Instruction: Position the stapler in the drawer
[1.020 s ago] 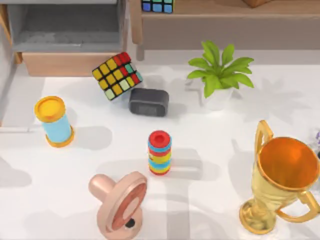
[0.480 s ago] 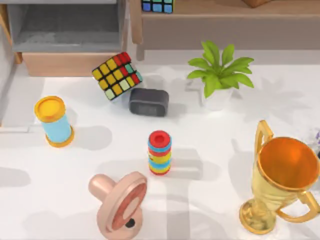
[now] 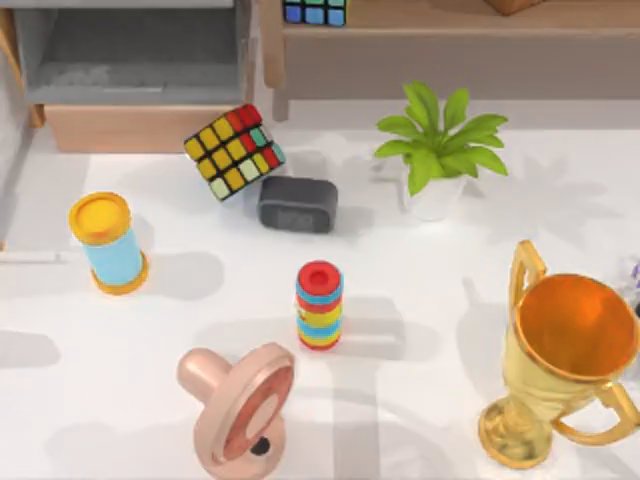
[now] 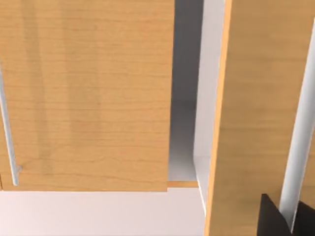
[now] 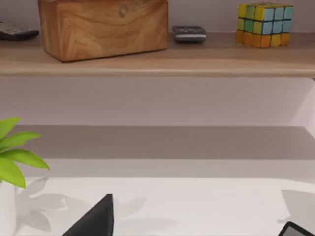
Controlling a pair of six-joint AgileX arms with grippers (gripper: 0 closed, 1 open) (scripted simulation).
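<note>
The drawer stands pulled out at the table's back left, with grey inner walls and a light tan front panel, and its inside looks bare. The stapler is out of view. My left gripper is close up against light wooden panels, with a thin silver bar running down to it. My right gripper is open with nothing between its fingers, low over the white table and facing the brown shelf.
On the table are a colour cube, a black clock, a potted plant, a gold trophy, a blue can with a yellow lid, a striped ring stack and a pink fan.
A thin white bar at the table's left edge has slid slightly left and up, and the shadow at the left edge has shrunk. The objects on the table have not moved.
</note>
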